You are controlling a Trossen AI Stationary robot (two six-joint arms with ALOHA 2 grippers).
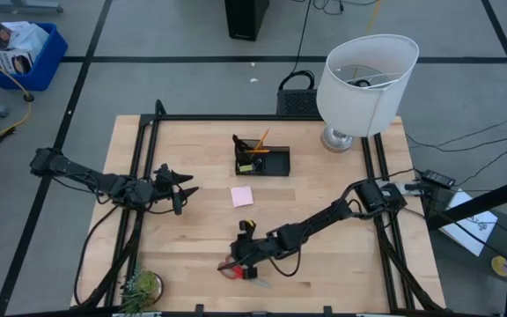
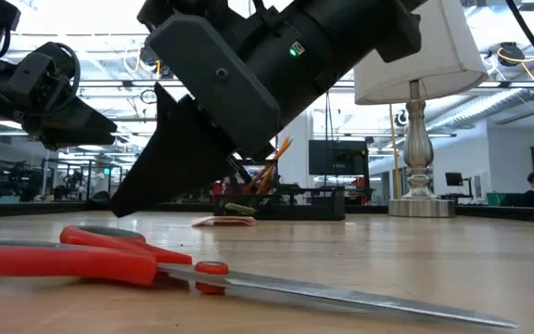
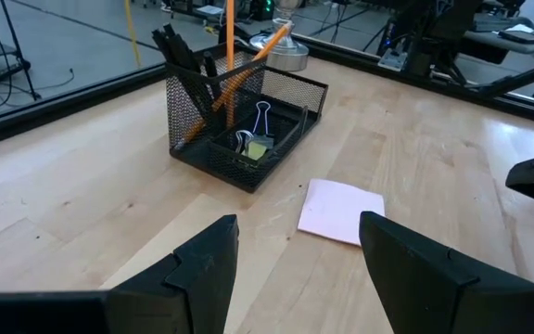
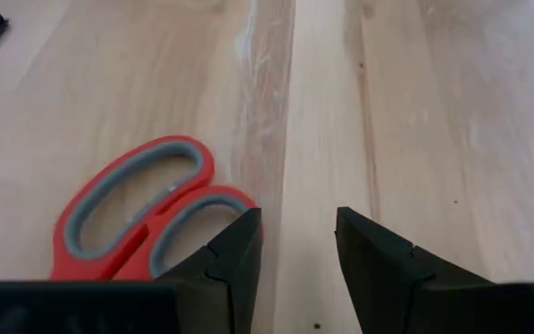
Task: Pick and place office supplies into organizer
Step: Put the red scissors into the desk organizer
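From above, the right end effector (image 1: pixel 243 257) hangs low over the near part of the tabletop (image 1: pixel 329 191), with the red-handled scissors (image 1: pixel 234 269) lying just beneath and beside it. The pink sticky-note pad (image 1: pixel 242 195) lies farther out from it, and the black organizer (image 1: pixel 262 159) beyond that, already holding a pencil (image 1: pixel 261 138) and pens. The left end effector (image 1: pixel 180 187) waits well off to the side, level with the pad.

At tabletop height, the scissors (image 2: pixel 156 264) lie flat in the foreground, blades closed, with the right arm's dark fingers (image 2: pixel 170 158) angled down behind them and not touching them.

The left wrist view shows its own fingers (image 3: pixel 202 269) spread wide and empty, with the pad (image 3: pixel 341 211) just ahead and the organizer (image 3: pixel 244 121) past it, paper clips in its low tray.

The right wrist view shows its fingers (image 4: pixel 239 255) parted a little and gripping nothing; the scissor handles (image 4: pixel 137 209) sit to one side of the gap rather than inside it.

My judgement: closing from here would miss or only nudge the handles, since they are offset. A flat, thin tool may also slide or pivot on smooth wood under a glancing pinch.

The blades are out of the right wrist picture, and from above the arm covers much of the scissors.
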